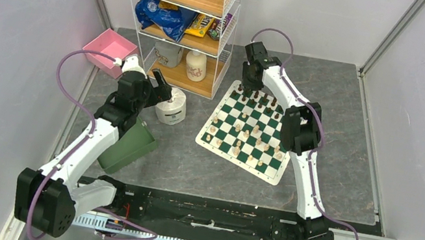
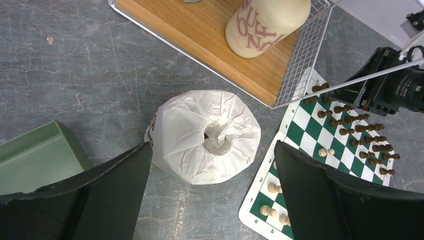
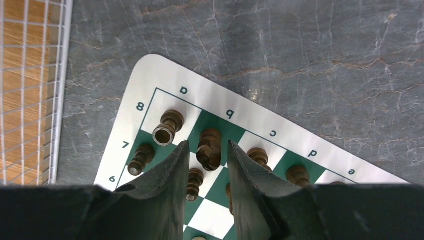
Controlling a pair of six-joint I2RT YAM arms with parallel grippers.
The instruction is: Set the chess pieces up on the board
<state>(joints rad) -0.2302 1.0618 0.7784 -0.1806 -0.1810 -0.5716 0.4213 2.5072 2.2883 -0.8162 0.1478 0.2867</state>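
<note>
Dark piece [image 3: 210, 150] btwn right end effector [image 3: 206, 144] tips.

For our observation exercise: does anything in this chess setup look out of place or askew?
The board lies skewed on the table, and the cream pieces stand scattered over its near half, not in two rows.

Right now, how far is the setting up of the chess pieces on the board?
Done: the dark pieces look lined up along the far two rows of the board. In hand: the right hand straddles the dark knight beside the corner rook, fingers slightly apart from it. Left: the cream pieces stand scattered over the near half, not in rows.
</note>
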